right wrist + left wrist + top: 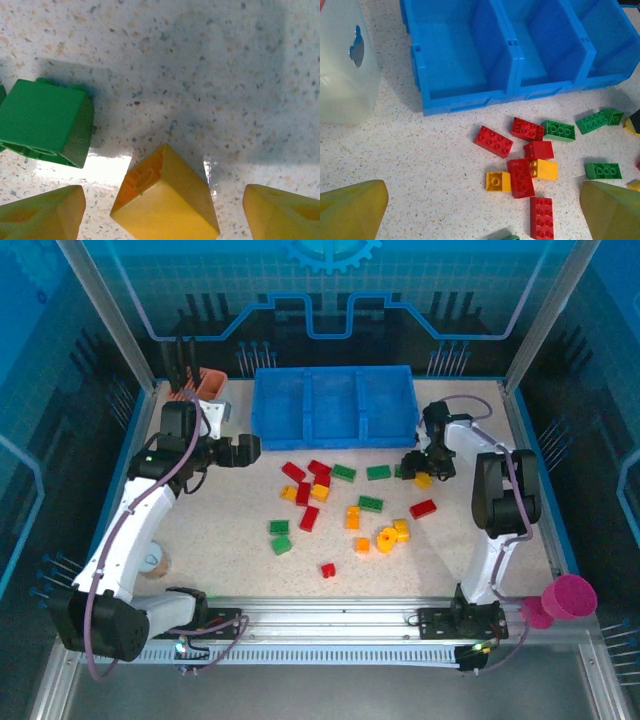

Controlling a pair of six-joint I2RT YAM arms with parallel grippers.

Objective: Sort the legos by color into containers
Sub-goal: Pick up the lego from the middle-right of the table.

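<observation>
Cut off at edges
Yellow brick (pixel 165 200) runs off the right wrist view's bottom; blue tray (pixel 465 102) off the left wrist view's top.

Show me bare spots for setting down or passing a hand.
Bare: the tray compartments; the strip between the tray's front wall and the red bricks; the near-left table between left arm and green bricks. Crowded: the middle cluster, and around the right fingers.
</observation>
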